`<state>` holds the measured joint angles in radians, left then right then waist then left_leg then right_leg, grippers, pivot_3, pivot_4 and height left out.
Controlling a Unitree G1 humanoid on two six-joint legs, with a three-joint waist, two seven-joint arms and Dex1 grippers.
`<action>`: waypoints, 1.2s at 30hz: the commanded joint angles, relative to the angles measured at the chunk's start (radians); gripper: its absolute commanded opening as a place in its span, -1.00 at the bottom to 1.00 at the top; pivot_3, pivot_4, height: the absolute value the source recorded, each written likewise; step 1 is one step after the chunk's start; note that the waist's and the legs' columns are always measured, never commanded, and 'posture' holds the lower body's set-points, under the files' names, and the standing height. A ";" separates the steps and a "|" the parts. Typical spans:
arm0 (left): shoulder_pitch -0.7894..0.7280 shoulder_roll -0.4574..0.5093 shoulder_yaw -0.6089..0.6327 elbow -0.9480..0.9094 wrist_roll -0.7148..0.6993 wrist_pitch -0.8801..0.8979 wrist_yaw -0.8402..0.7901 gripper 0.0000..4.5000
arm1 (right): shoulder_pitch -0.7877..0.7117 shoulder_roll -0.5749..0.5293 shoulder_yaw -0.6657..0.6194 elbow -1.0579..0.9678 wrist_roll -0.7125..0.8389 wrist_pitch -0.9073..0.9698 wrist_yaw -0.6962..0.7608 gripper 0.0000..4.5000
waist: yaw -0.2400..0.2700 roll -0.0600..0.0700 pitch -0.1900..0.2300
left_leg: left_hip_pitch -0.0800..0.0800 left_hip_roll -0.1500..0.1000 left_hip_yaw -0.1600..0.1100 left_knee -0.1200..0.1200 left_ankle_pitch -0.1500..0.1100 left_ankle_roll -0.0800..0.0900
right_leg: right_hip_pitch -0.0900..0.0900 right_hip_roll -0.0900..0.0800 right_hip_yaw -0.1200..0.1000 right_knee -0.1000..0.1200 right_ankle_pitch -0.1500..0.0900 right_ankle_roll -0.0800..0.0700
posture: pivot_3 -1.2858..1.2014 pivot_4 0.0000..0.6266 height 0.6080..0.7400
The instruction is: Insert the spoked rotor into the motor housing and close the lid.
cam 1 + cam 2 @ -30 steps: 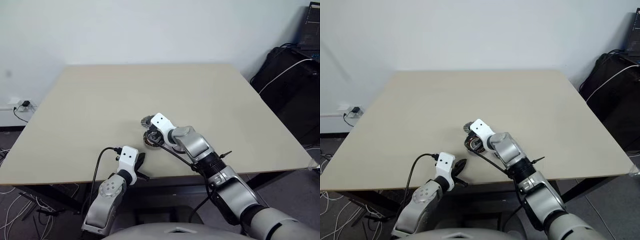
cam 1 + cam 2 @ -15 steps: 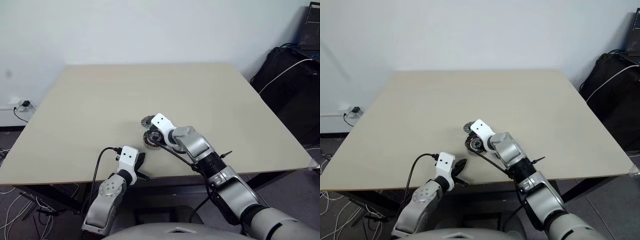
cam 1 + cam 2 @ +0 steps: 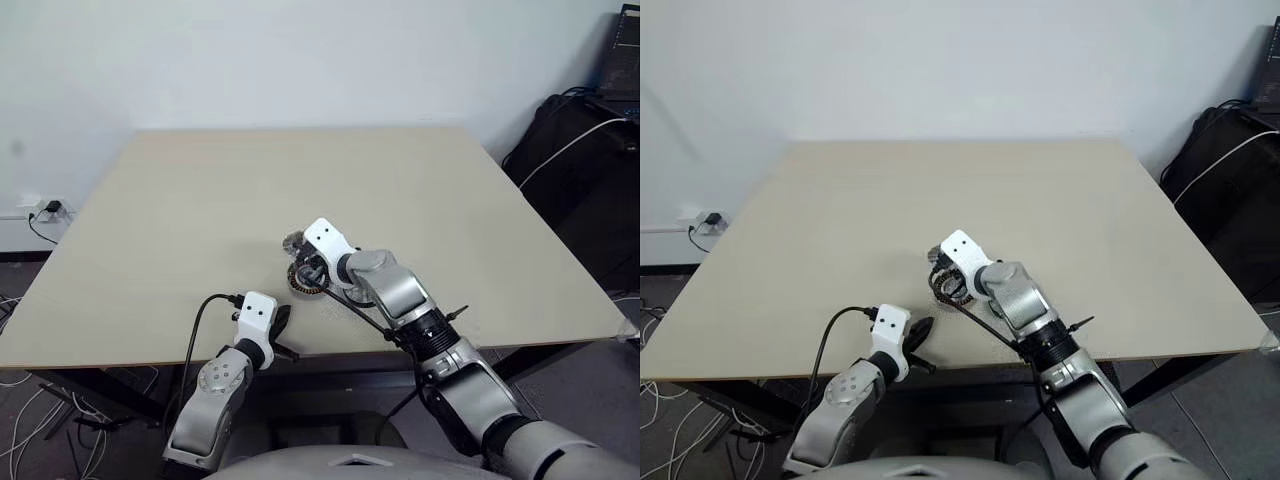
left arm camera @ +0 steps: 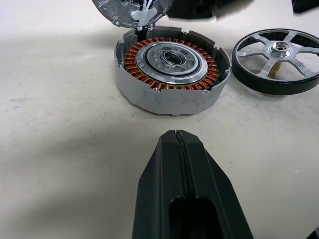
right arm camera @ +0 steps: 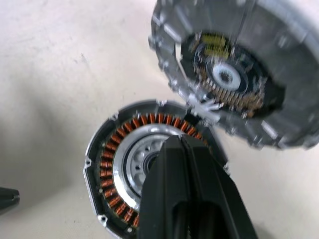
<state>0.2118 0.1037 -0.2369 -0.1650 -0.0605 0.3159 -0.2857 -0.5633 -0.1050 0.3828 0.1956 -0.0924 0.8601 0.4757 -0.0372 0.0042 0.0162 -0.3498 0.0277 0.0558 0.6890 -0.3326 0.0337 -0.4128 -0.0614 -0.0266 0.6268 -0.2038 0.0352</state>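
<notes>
Here, my right hand point(image 5: 192, 199), its fingers pressed together and empty, hovers over the round grey motor housing with copper-brown windings point(image 4: 172, 69) in the middle of the frame. The dark-rimmed silvery spoked rotor point(image 4: 277, 59) lies on the beige surface point(image 3: 200, 200) just beside it, at right. The silver-grey ribbed lid point(image 5: 234, 74) stands open behind. My left hand point(image 4: 182, 194) rests pinched together and empty. Insertion hasn't begun; next I should open and grasp the rotor.

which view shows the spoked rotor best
The left wrist view: the spoked rotor lies flat on the table, rim, spokes and hub plain, beside the motor housing. In the head views, I cannot make it out.
</notes>
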 commanded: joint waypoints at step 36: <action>-0.010 0.003 -0.005 -0.021 -0.005 -0.018 -0.003 -1.00 | -0.006 0.062 -0.002 0.064 0.007 -0.094 -0.039 -0.98 | -0.001 0.000 0.000 | 0.000 0.000 0.000 0.000 0.000 0.000 | 0.000 0.000 0.000 0.000 0.000 0.000 | 0.03 -1.00 1.00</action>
<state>0.2094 0.1104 -0.2377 -0.1648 -0.0605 0.3159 -0.2855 -0.5544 -0.0507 0.3839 0.2958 -0.0907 0.7836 0.4373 -0.0381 0.0043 0.0163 -0.3497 0.0278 0.0557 0.6890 -0.3326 0.0337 -0.4128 -0.0614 -0.0266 0.6269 -0.2038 0.0353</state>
